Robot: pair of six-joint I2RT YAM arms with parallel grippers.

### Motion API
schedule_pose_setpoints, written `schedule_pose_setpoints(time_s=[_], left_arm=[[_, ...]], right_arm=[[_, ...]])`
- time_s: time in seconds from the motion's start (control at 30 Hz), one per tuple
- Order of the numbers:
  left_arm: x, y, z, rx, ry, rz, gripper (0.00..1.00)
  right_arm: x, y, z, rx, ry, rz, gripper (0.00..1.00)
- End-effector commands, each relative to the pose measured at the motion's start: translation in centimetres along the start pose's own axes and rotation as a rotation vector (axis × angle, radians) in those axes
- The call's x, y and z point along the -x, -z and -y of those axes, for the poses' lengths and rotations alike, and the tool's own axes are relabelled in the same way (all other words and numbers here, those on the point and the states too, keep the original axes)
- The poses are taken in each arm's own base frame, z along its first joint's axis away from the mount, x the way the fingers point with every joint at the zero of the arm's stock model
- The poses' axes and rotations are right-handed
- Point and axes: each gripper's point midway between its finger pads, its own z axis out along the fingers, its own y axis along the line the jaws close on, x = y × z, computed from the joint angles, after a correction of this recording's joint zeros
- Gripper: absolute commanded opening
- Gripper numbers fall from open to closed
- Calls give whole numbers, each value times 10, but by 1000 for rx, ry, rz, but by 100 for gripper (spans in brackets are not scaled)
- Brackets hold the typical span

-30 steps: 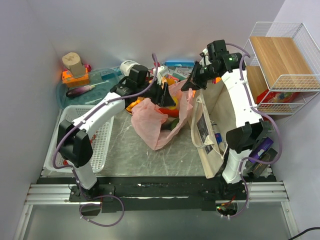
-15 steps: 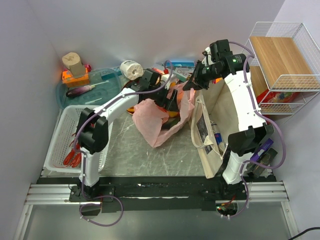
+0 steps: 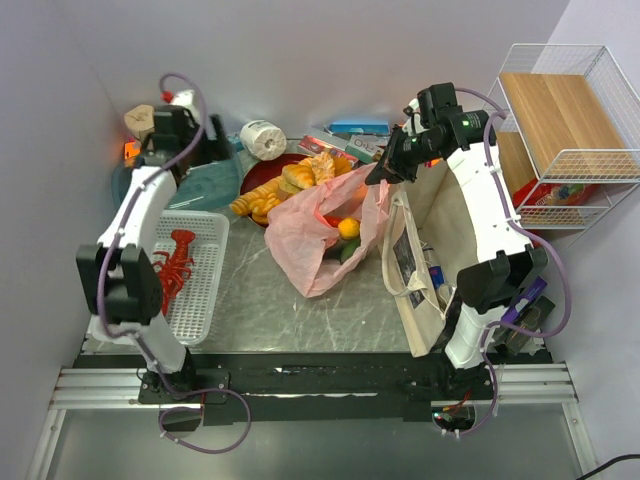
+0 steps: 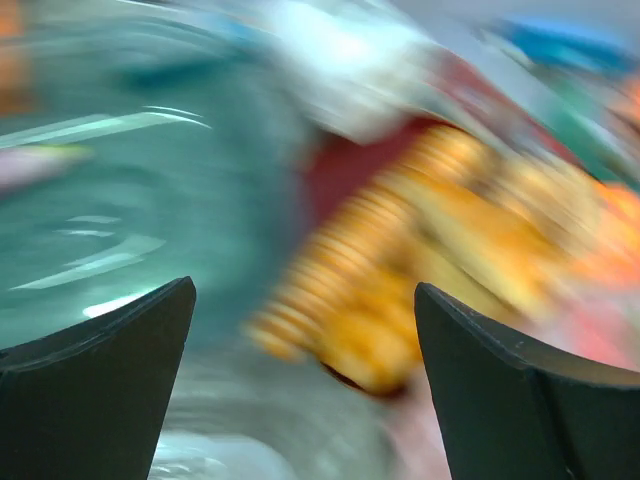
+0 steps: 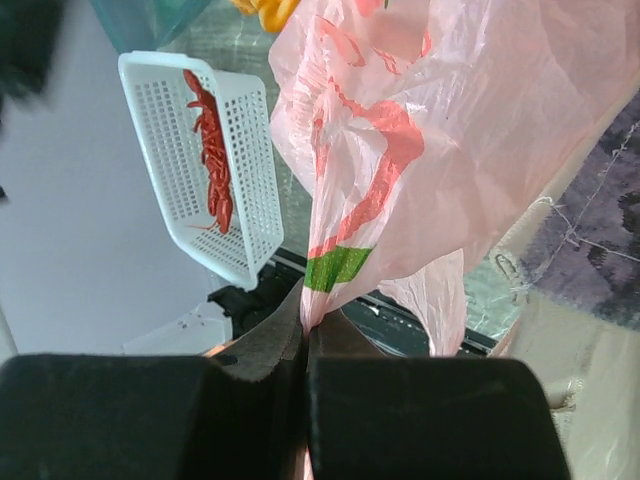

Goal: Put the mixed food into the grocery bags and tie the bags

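Sweep of the left arm (image 3: 135, 215) was the main change. Half a second earlier it reached over the mouth of the pink bag. Now it stood swung out to the far-left corner, wrist above the teal tub (image 3: 215, 172).

Tote (image 3: 445, 215): upright at the right side, not moved, nothing going into it.

Pink bag (image 3: 310, 240): in the middle of the worktop (image 3: 260, 310), just left of the tote, one side of its rim lifted. With the arm gone, the mouth lay open to the overhead view. Handles untied.

Breads (image 3: 295, 178): behind the bag, uncovered again. Not for bagging.

Right hand (image 3: 383, 168): same spot through the whole second, closed on the bag's rim. Its wrist view showed the fingers pinched flat together on the pink film, with the bag hanging below.

Left hand (image 4: 305, 290): fingers spread wide, nothing between them. Its view was smeared by motion, tub to the left and breads to the right. Could not tell what lay in the tub.

Lemon (image 3: 348, 228): inside the bag near the mouth, a green piece (image 3: 345, 252) just below it.

Reading: a drop into the bag looked finished, and the empty hand was likely off to fetch the next piece. Loading stage only; neither bag had been tied. The rim hold would need to last until the next piece went in.
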Motion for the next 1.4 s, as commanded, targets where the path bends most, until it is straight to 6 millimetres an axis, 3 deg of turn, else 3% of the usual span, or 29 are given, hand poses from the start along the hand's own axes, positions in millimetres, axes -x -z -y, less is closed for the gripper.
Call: schedule_pose_setpoints(time_s=[0.0, 0.1, 0.13, 0.2, 0.23, 0.27, 0.3, 0.47, 0.53, 0.73, 1.03, 1.2, 1.37], left_arm=[[11, -21, -111, 406, -5, 1, 96], [23, -28, -161, 497, -74, -21, 96], [39, -27, -172, 482, -103, -9, 96], [21, -43, -195, 476, -124, -91, 96], [31, -42, -206, 469, -192, -98, 96], [15, -56, -211, 421, -215, -152, 96], [11, -58, -218, 423, -229, -171, 96], [0, -67, -245, 422, -331, -223, 96], [6, -66, -257, 466, -374, -239, 96], [-23, -82, -296, 523, -358, -316, 96], [-53, -98, -328, 548, -337, -363, 96], [-45, -101, -334, 576, -352, -320, 96], [-53, -107, -341, 575, -354, -331, 96]], right_arm=[[3, 18, -14, 44, 37, 54, 0], [4, 20, -14, 36, 36, 62, 0], [3, 19, -12, 28, 33, 60, 0], [1, 21, -11, 26, 33, 63, 0], [0, 20, -9, 20, 28, 59, 0], [-1, 22, -9, 18, 25, 66, 0], [-2, 22, -8, 12, 22, 64, 0], [-4, 25, -5, -4, 3, 66, 0], [-4, 25, -5, -10, -2, 65, 0], [-7, 23, -4, -30, -24, 33, 0], [-9, 14, -9, -31, -54, -22, 0], [-10, 6, -16, -15, -67, -42, 0], [-10, 7, -19, -12, -64, -37, 0]])
